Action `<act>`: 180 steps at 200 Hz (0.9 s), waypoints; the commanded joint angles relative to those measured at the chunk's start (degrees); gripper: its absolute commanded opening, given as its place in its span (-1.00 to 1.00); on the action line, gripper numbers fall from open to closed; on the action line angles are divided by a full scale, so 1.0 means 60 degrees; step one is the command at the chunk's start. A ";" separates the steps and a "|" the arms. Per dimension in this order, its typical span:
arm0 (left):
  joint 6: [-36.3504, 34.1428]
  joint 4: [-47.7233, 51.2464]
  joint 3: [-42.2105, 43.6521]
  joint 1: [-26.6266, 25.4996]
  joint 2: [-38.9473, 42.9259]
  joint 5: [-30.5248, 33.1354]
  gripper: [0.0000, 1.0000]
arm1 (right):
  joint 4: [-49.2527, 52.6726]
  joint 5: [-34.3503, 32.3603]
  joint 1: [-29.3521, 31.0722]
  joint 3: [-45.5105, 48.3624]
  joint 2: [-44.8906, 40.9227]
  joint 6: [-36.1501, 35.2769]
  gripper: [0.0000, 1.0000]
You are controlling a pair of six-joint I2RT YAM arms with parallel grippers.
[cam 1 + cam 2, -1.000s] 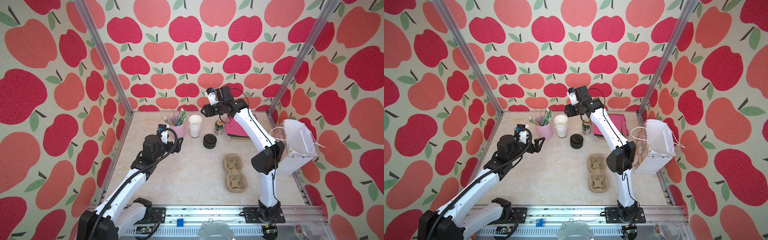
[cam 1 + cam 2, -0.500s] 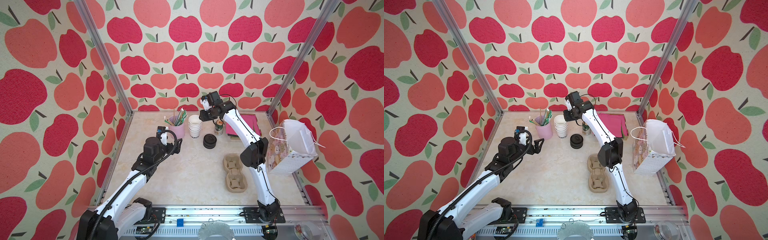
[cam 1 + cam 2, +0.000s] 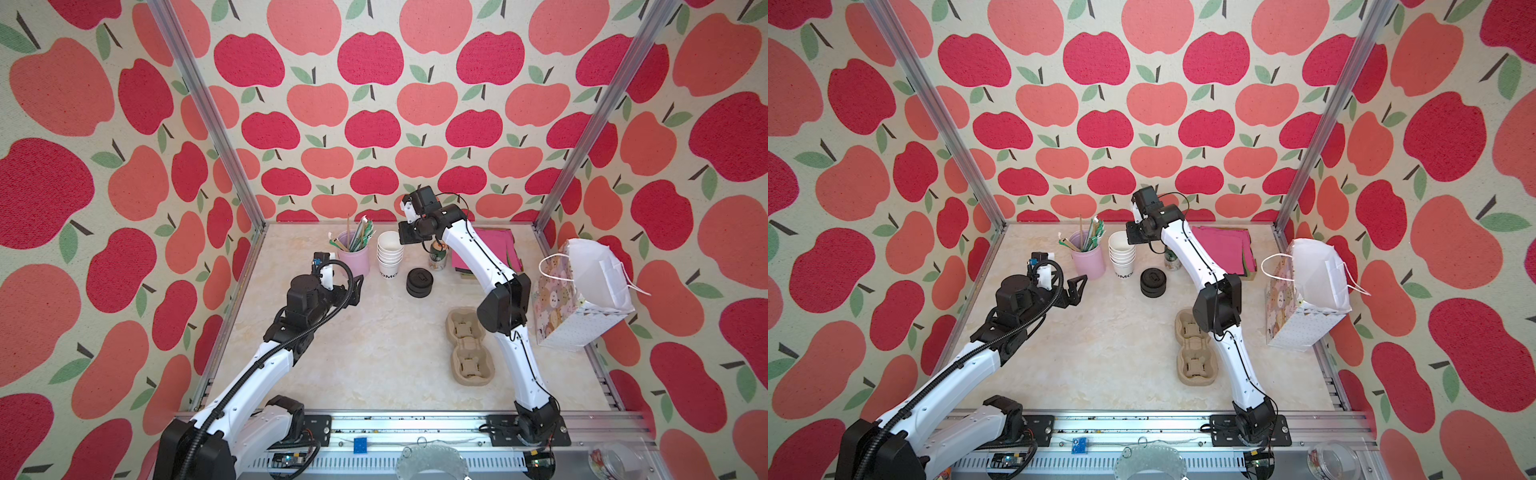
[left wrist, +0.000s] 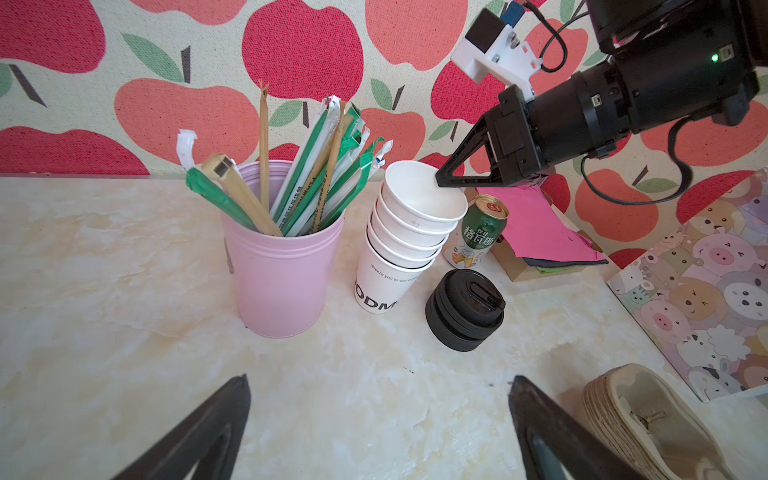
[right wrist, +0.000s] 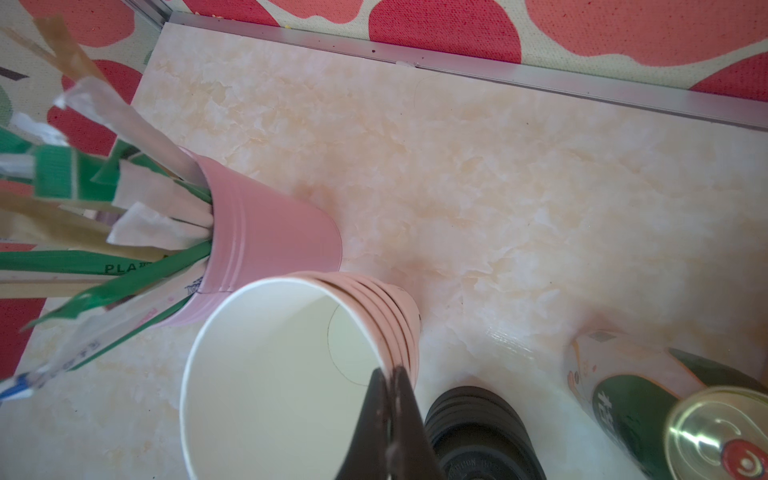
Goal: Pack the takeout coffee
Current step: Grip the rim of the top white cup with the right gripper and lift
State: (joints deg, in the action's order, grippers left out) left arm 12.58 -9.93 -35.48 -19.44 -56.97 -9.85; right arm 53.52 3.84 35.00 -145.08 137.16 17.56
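Apple-print fabric walls point(image 3: 370, 58) are enclosing a glossy, cream, marble-patterned tabletop point(image 3: 374, 353). At the back a ribbed pink metal pot point(image 4: 282, 282) is holding paper-wrapped straws. Just beside it a stack of white paper cups point(image 3: 390, 253) is standing, the lowest one bearing black lettering. The right gripper point(image 4: 442, 180) is pinching the thin rim of the top paper cup point(image 4: 419, 195), its black fingers point(image 5: 365, 424) pressed together on the wall. A short pile of round black plastic sip lids point(image 4: 465, 307) is sitting near the stack's foot, apart from it, with a green-and-gold can point(image 4: 478, 232) behind. A moulded pulp carrier point(image 3: 467, 347) and a cartoon-printed paper bag point(image 3: 573, 299) are standing to the right. The left gripper point(image 3: 355, 289) is hovering with jaws spread wide, holding nothing. A second ago the right gripper was hanging half open above the can; it has since swung left to the stack and closed, while the left arm is staying put.
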 commanded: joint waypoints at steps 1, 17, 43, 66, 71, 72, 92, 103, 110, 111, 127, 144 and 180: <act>0.0086 -0.0340 0.0143 -0.0056 -0.0020 0.0073 0.98 | -0.0101 -0.0082 0.0041 -0.0278 0.0051 0.0052 -0.99; 0.0086 -0.0351 0.0128 -0.0056 -0.0034 0.0074 0.98 | -0.0133 -0.0072 0.0044 -0.0258 -0.0034 0.0032 -0.99; 0.0101 -0.0332 0.0113 -0.0056 -0.0069 0.0078 0.98 | -0.0241 0.0087 0.0045 -0.0273 -0.0209 0.0082 -1.00; 0.0144 -0.0346 0.0099 -0.0056 -0.0063 0.0088 0.98 | -0.0356 0.0249 0.0045 -0.0292 -0.0387 0.0150 -1.00; 0.0156 -0.0333 0.0099 -0.0056 -0.0068 0.0087 0.98 | -0.0374 0.0253 0.0043 -0.0284 -0.0425 0.0149 -1.00; 0.0158 -0.0328 0.0099 -0.0056 -0.0069 0.0095 0.98 | -0.0369 0.0254 0.0041 -0.0298 -0.0429 0.0149 -1.00; 0.0201 -0.0296 0.0099 -0.0056 -0.0056 0.0074 0.98 | -0.0401 0.0279 0.0041 -0.0298 -0.0561 0.0149 -1.00; 0.0218 -0.0261 0.0098 -0.0068 -0.0026 0.0074 0.98 | -0.0423 0.0307 0.0052 -0.0285 -0.0616 0.0149 -1.00; 0.0218 -0.0240 0.0099 -0.0070 -0.0012 0.0088 0.98 | -0.0430 0.0340 0.0040 -0.0279 -0.0650 0.0149 -1.00; 0.0218 -0.0237 0.0099 -0.0070 -0.0012 0.0088 0.98 | -0.0434 0.0349 0.0032 -0.0281 -0.0659 0.0157 -1.00; 0.0233 -0.0184 0.0099 -0.0072 0.0032 0.0125 0.98 | -0.0452 0.0380 0.0037 -0.0277 -0.0726 0.0171 -1.00; 0.0233 -0.0144 0.0084 -0.0085 0.0087 0.0149 0.98 | -0.0488 0.0474 0.0017 -0.0289 -0.0792 0.0221 -1.00; 0.0232 -0.0005 0.0069 -0.0100 0.0226 0.0213 0.98 | -0.0569 0.0589 -0.0031 -0.0276 -0.1093 0.0252 -1.00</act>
State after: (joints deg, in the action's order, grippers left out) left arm 13.06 -10.09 -35.48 -19.77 -56.99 -9.43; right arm 50.87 5.93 34.98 -145.12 134.87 18.13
